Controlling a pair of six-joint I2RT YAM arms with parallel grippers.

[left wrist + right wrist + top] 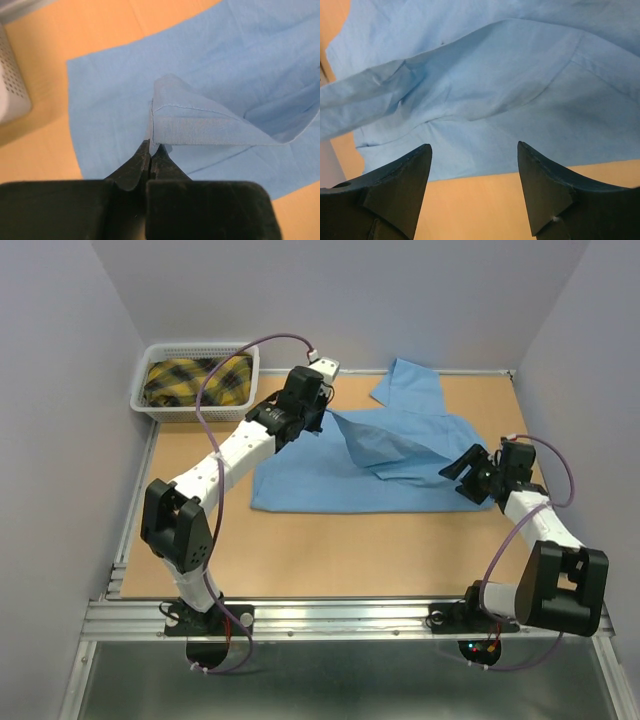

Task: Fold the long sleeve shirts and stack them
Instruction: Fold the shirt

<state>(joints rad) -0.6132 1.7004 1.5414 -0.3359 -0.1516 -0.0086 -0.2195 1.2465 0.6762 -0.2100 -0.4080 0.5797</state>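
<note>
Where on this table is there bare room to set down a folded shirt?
Widest bare patch: the table's near strip, between the blue shirt's front hem and the metal rail. A smaller one sits left, between the white basket and the left arm's elbow. The middle and back right are crowded with shirt.

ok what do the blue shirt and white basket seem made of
The blue shirt looks like thin, matte woven cloth, maybe cotton: it creases softly and shows a stitched hem. The white basket is probably moulded plastic, given its perforated wall.
</note>
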